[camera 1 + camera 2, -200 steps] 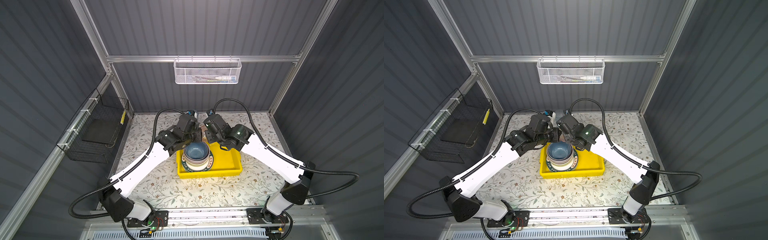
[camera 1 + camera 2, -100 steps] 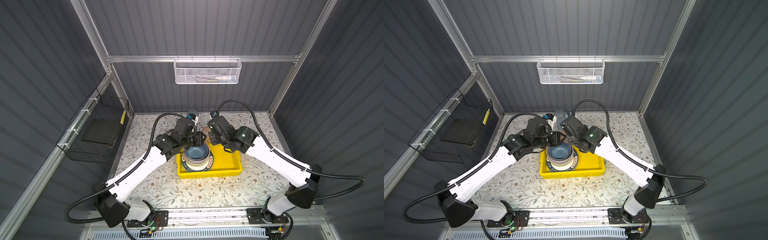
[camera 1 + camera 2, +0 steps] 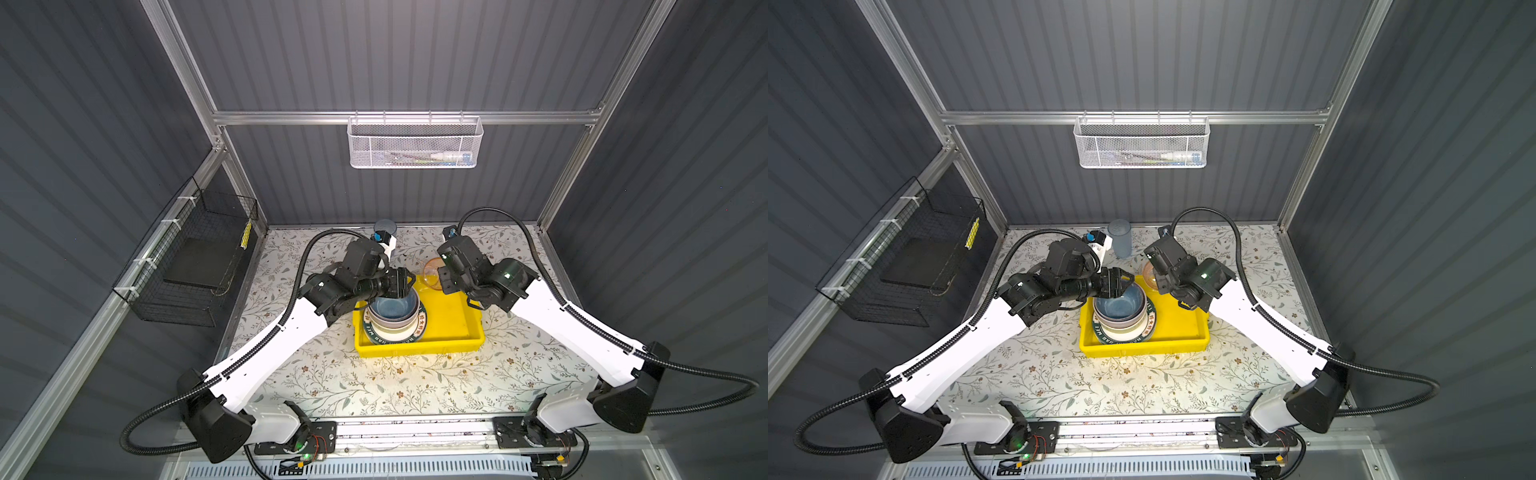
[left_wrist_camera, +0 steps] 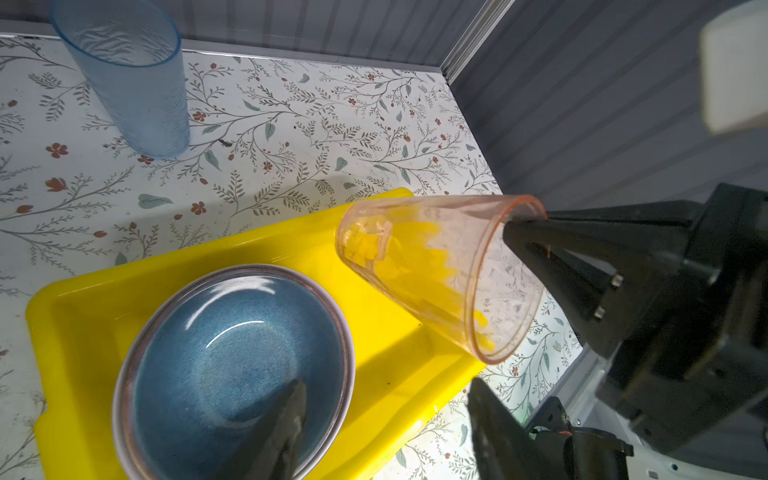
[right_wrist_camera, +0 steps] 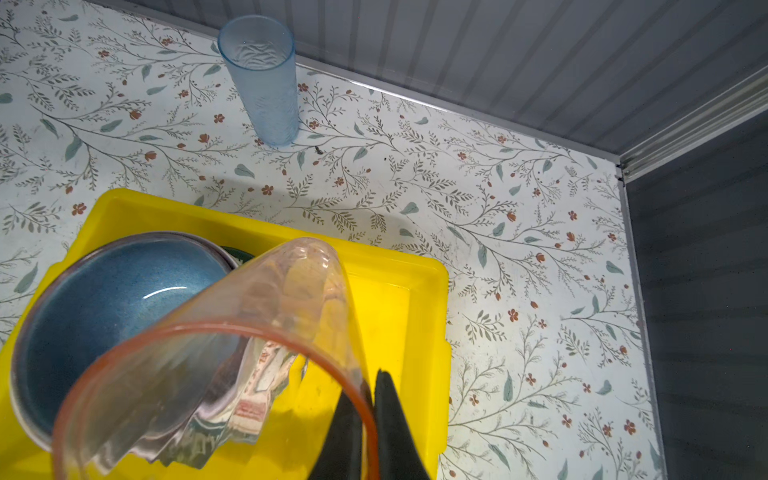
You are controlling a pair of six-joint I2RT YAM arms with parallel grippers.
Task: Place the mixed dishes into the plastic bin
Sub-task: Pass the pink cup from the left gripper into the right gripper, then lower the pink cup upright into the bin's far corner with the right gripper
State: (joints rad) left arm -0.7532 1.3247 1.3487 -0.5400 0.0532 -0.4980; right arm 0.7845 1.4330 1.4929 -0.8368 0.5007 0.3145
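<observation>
At the far left, note the black wire basket [image 3: 905, 257] hung on the side wall, well apart from the work. Your left arm [image 3: 955, 345] rises from its base at the near left corner, its white link slanting toward the centre, and the wrist bends so that the left gripper [image 3: 1121, 282] lies almost level, pointing to the right over the far right edge of the blue bowl [image 3: 1119, 303]. The wrist view shows its 2 fingers [image 4: 286, 428] set well apart, 1 over the inside of the bowl and 1 outside its rim, clasping nothing. That bowl tops a nested pile resting on the plate with the green lettered rim [image 3: 1148, 328], all in the left half of the yellow bin [image 3: 1183, 343], which sits mid-table [image 3: 1100, 382]. Behind the bin, the blue tumbler [image 3: 1119, 239] stands upright near the back wall. Just right of the pile, the pink tumbler [image 4: 436, 270] hangs tilted over the far edge of the bin, base toward the bowl; you cannot tell whether it touches the bin. The right gripper [image 5: 371, 386] is pinched tight on its rim, 1 finger inside and 1 outside. Your right arm [image 3: 1266, 328] climbs from the near right corner toward the centre, its wrist above the far right corner of the bin.
</observation>
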